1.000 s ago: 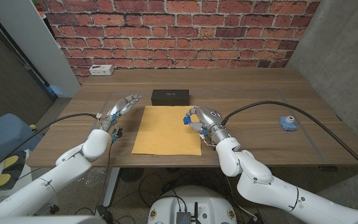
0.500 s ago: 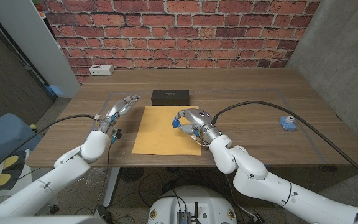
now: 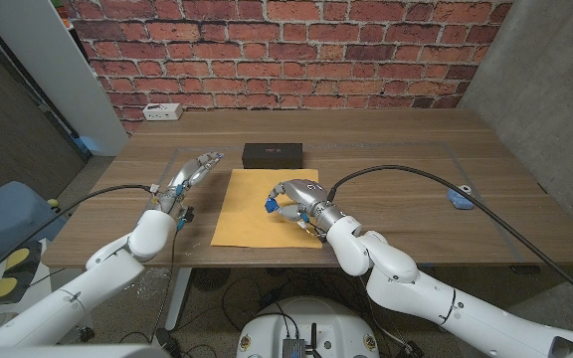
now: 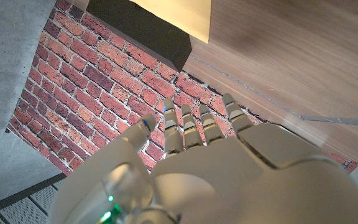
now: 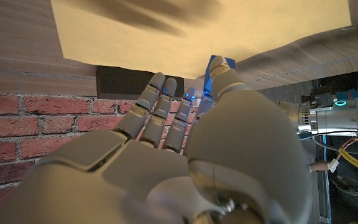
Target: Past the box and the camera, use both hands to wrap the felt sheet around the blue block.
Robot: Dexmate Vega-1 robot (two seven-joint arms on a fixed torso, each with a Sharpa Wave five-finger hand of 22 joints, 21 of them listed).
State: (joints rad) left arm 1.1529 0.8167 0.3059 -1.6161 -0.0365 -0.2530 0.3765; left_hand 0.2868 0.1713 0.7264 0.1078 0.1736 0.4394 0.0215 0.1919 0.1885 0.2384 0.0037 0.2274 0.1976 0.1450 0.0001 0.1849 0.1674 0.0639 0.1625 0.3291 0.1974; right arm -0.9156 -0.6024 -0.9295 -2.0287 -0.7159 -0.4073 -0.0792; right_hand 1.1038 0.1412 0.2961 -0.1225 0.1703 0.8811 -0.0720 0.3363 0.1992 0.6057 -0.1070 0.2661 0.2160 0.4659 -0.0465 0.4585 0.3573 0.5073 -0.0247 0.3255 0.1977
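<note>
Blue block [image 3: 269, 203] rides pinched in the right hand [image 3: 294, 201] above the felt sheet [image 3: 248, 221], so set it down mid-sheet, while the empty, spread-fingered left hand [image 3: 188, 178] waits beside that sheet.

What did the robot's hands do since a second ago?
The right hand, holding the blue block in its fingers, carried it leftward from the felt sheet's right edge to above its middle. The left hand, the black box and the sheet stayed put.
</note>
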